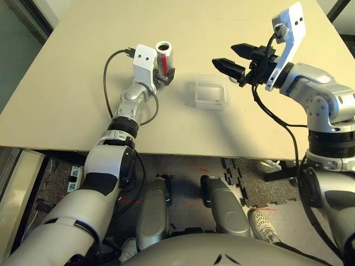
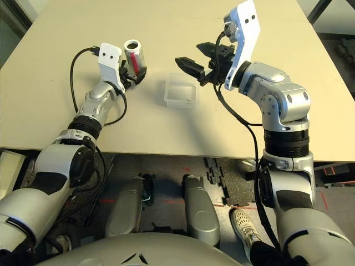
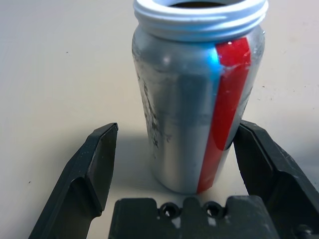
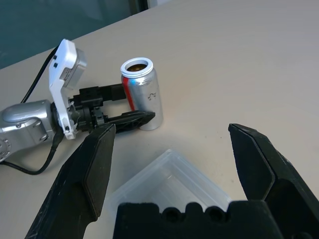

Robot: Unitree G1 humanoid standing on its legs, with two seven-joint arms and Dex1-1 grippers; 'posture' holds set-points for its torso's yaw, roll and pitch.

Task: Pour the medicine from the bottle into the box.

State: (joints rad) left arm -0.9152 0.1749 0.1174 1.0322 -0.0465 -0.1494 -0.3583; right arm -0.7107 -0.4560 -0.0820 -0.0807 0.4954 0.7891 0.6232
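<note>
Bottle (image 1: 165, 56) upright on table (image 1: 83, 83), at box's ten o'clock, cap off, mouth open; cap on table right of box, mostly hidden behind right gripper's finger. Contents look dark inside; box (image 1: 211, 92) appears empty, so pouring judged not done. Bottle: smooth silver-grey metal cylinder, red vertical stripe, white threaded rim. Box: shallow clear plastic square, rounded corners. Left gripper (image 1: 167, 73) released, fingers straddling bottle's base; one finger close against it, the other apart. Right gripper (image 1: 235, 59) spread wide, empty, hovering at box's two o'clock.

Bare table (image 1: 89, 83) surrounds bottle (image 1: 165, 55), box and cap.
</note>
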